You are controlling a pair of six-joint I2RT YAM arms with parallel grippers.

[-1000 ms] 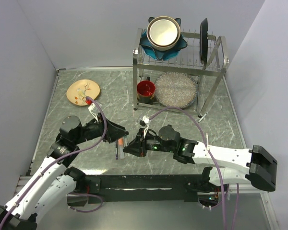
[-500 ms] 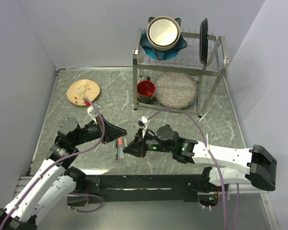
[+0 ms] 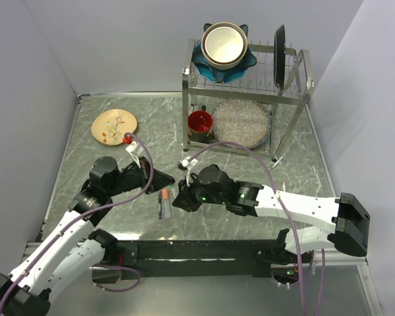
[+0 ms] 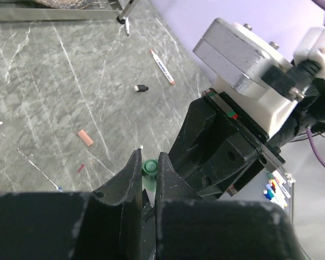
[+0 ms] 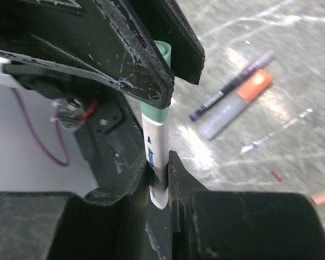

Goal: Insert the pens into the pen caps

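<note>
the right gripper (image 5: 158, 162) has its jaws pinched narrowly on the barrel of a white marker pen (image 5: 154, 149), holding it upright in the middle of the right wrist view. the left gripper (image 4: 148, 162) meets it from the opposite side, jaws almost together on the teal-green plastic cap (image 5: 154, 114) at the pen's top end. in the left wrist view only the cap's round green end peeks out between the fingers. each arm takes one half, so pen and cap can be pressed together along one line, lower centre of the overhead view, seemingly clear of the grey marbled tabletop (image 3: 250, 164). the cap looks joined to the barrel; whether it is fully seated i cannot tell.

a grey pen with an orange cap (image 5: 235, 105) and a thin dark purple pen (image 5: 233, 84) lie side by side at the right of the right wrist view. a loose salmon cap (image 4: 85, 137), a small black cap (image 4: 141, 88) and a white pen with an orange tip (image 4: 162, 66) lie apart from one another in the upper left half of the left wrist view. the chrome wire dish rack (image 3: 296, 85) stands well back, upper right of the overhead view. nothing lies between the grippers, but their black fingers crowd each other, which probably leaves little room for a crooked push.
</note>
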